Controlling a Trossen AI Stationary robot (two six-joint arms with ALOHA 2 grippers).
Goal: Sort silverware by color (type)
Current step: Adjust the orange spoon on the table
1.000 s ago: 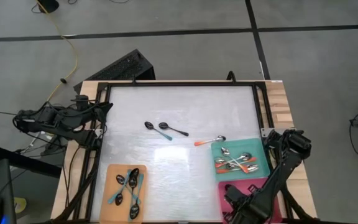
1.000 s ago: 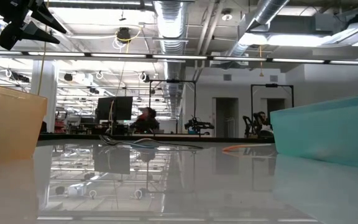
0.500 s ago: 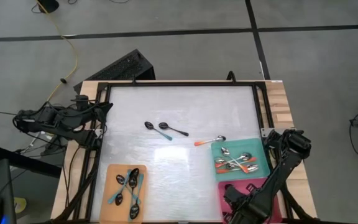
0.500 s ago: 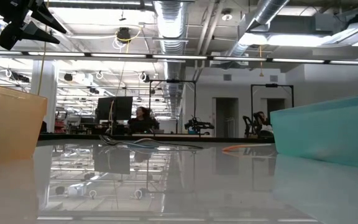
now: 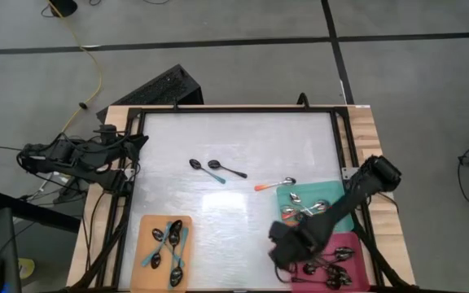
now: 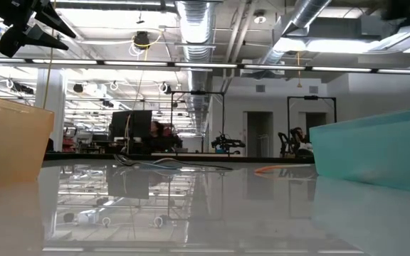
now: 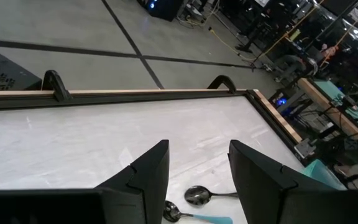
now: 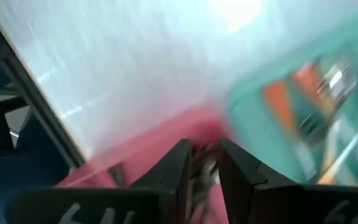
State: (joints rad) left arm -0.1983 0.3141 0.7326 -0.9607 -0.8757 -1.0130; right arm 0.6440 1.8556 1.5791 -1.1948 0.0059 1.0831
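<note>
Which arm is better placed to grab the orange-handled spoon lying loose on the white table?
Right, probably. The right gripper hangs by the pink tray, close to the orange-handled spoon just outside the teal tray. The left gripper waits at the table's far left edge, much farther off.

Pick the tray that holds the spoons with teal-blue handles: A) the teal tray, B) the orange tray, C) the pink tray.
B: in the high view the teal-handled spoons lie in the orange tray at the table's near left.
</note>
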